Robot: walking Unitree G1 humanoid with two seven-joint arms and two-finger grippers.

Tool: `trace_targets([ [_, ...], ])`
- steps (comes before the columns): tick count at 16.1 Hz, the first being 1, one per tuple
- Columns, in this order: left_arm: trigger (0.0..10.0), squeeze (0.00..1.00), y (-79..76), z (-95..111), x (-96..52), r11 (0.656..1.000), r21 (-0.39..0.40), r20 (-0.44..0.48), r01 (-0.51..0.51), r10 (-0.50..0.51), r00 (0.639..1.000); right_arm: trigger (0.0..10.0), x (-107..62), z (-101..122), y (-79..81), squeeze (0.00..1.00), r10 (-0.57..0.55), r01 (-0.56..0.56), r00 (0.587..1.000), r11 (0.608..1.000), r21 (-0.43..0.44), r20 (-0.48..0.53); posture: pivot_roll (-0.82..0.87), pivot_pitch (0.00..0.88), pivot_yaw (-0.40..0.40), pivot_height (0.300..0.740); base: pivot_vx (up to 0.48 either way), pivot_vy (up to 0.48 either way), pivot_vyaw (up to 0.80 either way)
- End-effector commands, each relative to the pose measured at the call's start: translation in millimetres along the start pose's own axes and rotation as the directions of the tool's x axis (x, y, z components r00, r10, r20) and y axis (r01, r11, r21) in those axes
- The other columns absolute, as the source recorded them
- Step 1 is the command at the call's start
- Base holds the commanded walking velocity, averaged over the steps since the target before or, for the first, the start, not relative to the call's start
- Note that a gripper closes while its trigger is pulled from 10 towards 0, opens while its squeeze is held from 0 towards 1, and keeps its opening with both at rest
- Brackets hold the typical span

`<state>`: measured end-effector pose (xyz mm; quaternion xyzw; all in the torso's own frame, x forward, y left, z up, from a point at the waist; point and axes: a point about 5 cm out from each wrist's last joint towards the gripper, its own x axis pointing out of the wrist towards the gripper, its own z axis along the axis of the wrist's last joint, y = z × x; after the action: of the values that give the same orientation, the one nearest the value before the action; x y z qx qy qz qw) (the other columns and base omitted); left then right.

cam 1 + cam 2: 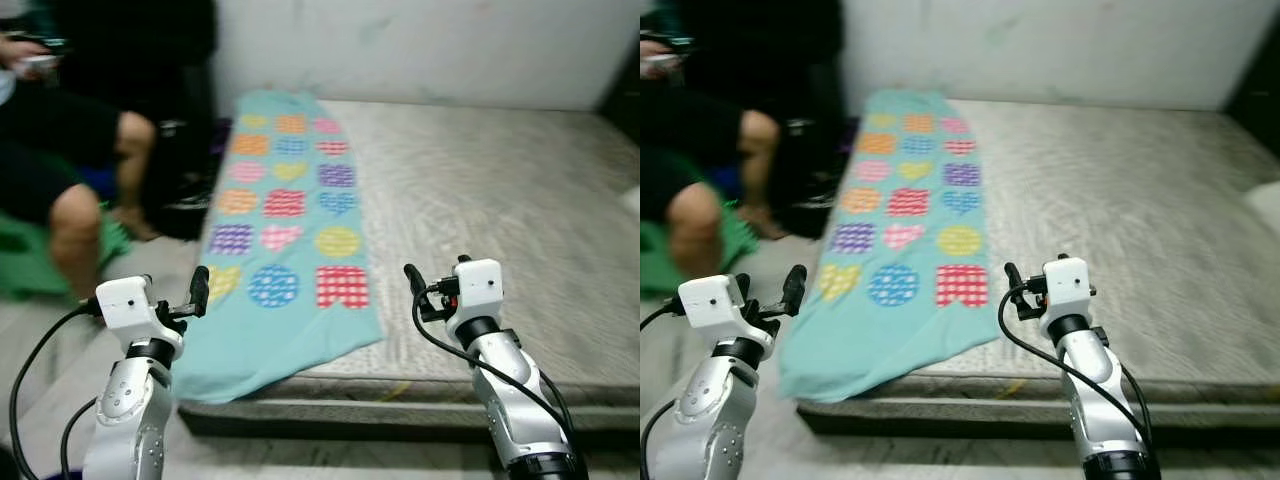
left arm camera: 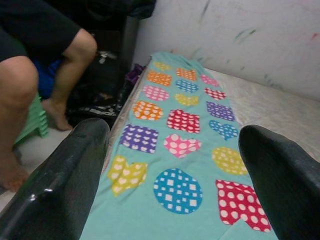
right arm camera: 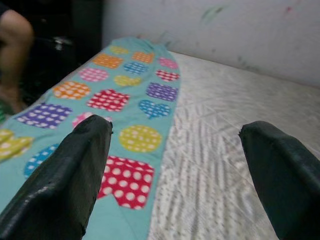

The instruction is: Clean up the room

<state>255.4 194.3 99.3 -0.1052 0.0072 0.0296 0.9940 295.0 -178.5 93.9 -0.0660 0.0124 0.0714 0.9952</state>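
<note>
Facing a bare mattress (image 1: 500, 210) that runs from the near edge to the far wall (image 1: 420, 45). Along its left side lies a long teal blanket (image 1: 285, 215) printed with coloured hearts, circles and squares; its near end spills over the mattress's near-left corner and its far end reaches almost to the wall. Left of the bed sits a person (image 1: 60, 150), knees toward the blanket, on something green (image 1: 30, 255) by the floor.

Both arms raised before the near edge. Left tool (image 1: 196, 292) hovers over the blanket's near-left hem, fingers spread wide with nothing between them. Right tool (image 1: 415, 282) hovers just right of the blanket's near edge, over bare mattress, also spread wide and empty.

Likely step: take the blanket's near end to fold or lift it. Best done by lowering each tool onto a near corner, right one shifting left onto cloth first, pinching hem only, not mattress. Keep the left arm clear of the person's knee.
</note>
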Motion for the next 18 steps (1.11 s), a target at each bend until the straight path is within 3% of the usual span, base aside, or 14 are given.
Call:
trace_targets([
  [1,10.0,0.0,0.2,-0.5,0.6,1.0,0.004,-0.009,-0.001,0.002,1.0,10.0,-0.2,1.3,-3.8,0.0,-0.012,0.012,1.0,1.0,0.004,0.005,-0.02,0.026,-0.014,0.74,0.0,0.0,0.0],
  [9,10.0,0.0,0.5,-0.8,1.1,1.0,0.004,-0.016,0.008,-0.008,1.0,10.0,-2.5,-0.5,-4.7,0.0,-0.02,0.02,1.0,1.0,0.007,-0.001,-0.02,0.033,-0.009,0.74,0.0,0.42,0.0],
  [15,10.0,0.0,-6.0,4.1,0.5,0.998,0.003,0.017,0.066,-0.066,0.998,10.0,-2.7,-0.2,-4.6,0.0,-0.026,0.026,1.0,1.0,0.013,0.001,-0.02,0.036,-0.005,0.74,0.0,0.0,0.0],
  [18,10.0,0.0,-7.8,5.1,0.0,0.997,0.003,0.023,0.081,-0.081,0.996,10.0,-3.2,-1.2,-6.4,0.0,-0.034,0.034,0.999,0.999,0.03,-0.006,-0.02,0.038,-0.004,0.74,0.357,0.0,0.0],
])
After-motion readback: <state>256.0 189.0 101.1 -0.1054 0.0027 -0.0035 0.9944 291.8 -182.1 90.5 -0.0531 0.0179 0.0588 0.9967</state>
